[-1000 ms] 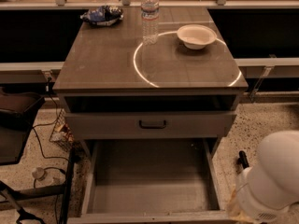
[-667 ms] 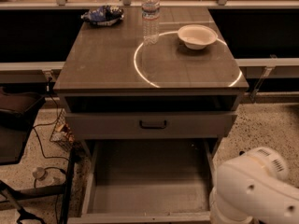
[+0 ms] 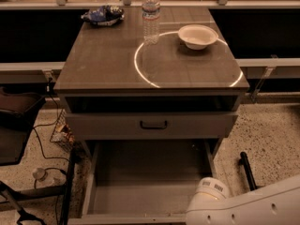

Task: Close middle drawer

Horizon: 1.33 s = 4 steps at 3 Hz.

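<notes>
The middle drawer (image 3: 150, 191) is pulled far out of the grey cabinet, and its deep grey box looks empty. Its front edge (image 3: 126, 219) runs along the bottom of the camera view, so the handle is hidden. Above it is the top drawer front (image 3: 108, 125) with a dark bar handle (image 3: 153, 124), standing slightly out under a dark gap. My white arm (image 3: 248, 209) comes in at the bottom right, with a round joint (image 3: 212, 189) over the drawer's right front corner. My gripper is out of view below the frame.
On the cabinet top (image 3: 103, 64) stand a water bottle (image 3: 151, 15), a white bowl (image 3: 198, 35) and a blue bag (image 3: 103, 15). A dark chair (image 3: 14, 125), cables (image 3: 42, 144) and a floor bottle (image 3: 44, 175) are on the left. A black bar (image 3: 247, 170) lies on the right floor.
My arm has swung left and lower across the bottom right corner, reaching the drawer's right front corner. The drawer has not visibly moved.
</notes>
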Each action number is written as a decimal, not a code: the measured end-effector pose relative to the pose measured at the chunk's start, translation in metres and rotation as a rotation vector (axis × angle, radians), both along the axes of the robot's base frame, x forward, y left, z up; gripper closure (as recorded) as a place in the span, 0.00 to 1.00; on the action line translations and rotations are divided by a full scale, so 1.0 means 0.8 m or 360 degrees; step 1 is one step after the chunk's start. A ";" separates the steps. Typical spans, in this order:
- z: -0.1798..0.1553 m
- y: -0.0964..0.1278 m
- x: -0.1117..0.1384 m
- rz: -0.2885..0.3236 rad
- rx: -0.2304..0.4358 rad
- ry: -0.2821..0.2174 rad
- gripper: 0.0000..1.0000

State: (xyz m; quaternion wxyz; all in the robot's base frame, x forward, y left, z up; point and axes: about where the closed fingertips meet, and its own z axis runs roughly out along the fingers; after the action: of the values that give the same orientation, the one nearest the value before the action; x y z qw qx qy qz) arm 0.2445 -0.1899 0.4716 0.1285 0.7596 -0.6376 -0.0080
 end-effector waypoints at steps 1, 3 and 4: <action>-0.035 -0.001 -0.011 -0.0135 -0.0048 0.0029 1.00; -0.082 0.021 0.035 -0.0303 0.0014 -0.0063 1.00; -0.091 0.035 0.059 -0.0295 0.0088 -0.0121 1.00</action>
State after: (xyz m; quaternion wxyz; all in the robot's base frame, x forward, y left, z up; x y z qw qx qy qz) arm 0.2916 -0.1620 0.3987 0.0818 0.7003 -0.7090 -0.0085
